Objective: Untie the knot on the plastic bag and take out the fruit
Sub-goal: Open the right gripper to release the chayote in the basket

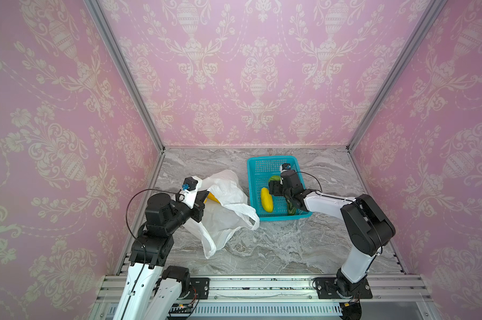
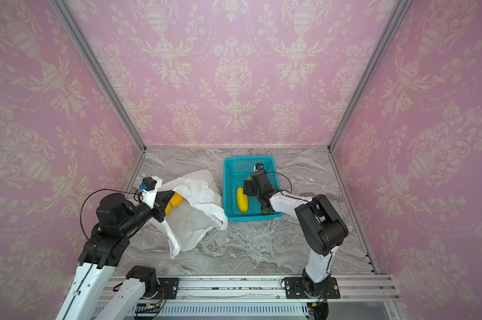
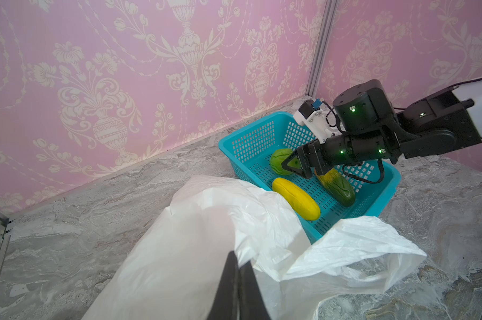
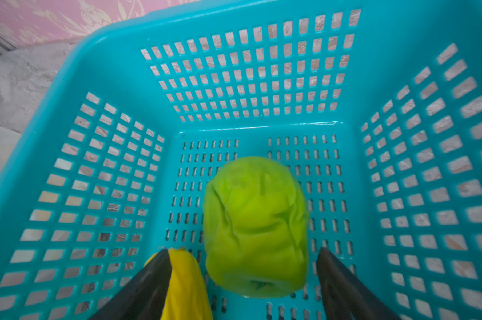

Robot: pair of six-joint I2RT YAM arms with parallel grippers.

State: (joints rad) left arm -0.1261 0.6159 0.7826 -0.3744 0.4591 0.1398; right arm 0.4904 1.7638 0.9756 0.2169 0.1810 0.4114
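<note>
Bag (image 1: 228, 213) untied beside basket (image 1: 273, 158), fruit only part moved

Slumped on the worktop (image 1: 275, 249) just beside the basket, on the left arm's side; handles (image 3: 353, 241) loose, no tie visible in them. Left pincer (image 3: 239, 263) shut flat on the bag's rim, on the edge away from the basket, propping the mouth open. Within that mouth, yellow-orange fruit (image 2: 176, 200); perhaps more hidden under the film. Right pincer (image 4: 242, 249) over the basket's middle, spread wide, gripping nothing: green round (image 4: 256, 227) between the fingers (image 4: 153, 279) yet clear of both, blurred. Elsewhere in the basket, yellow oblong (image 3: 295, 202) beside the green round, orange-green oblong (image 3: 336, 187) along the wall on the right arm's side.

Risks, by judgement. Could lose the thin film from so narrow a pinch, or stretch and tear it with a hard pull; either way, a mouth fallen shut over the remaining fruit. Could snag the loose handle lying near the basket wall on the reach back across. Could drag the whole light bag along the worktop instead of freeing its load. Could send the round fruit rolling on the slotted floor.

Bag: white, translucent, crinkled, limp. Basket: rigid teal plastic, rectangular, slotted walls and floor. Fruit: smooth toy shapes, the green one creased. Worktop: grey, marbled, flat.
</note>
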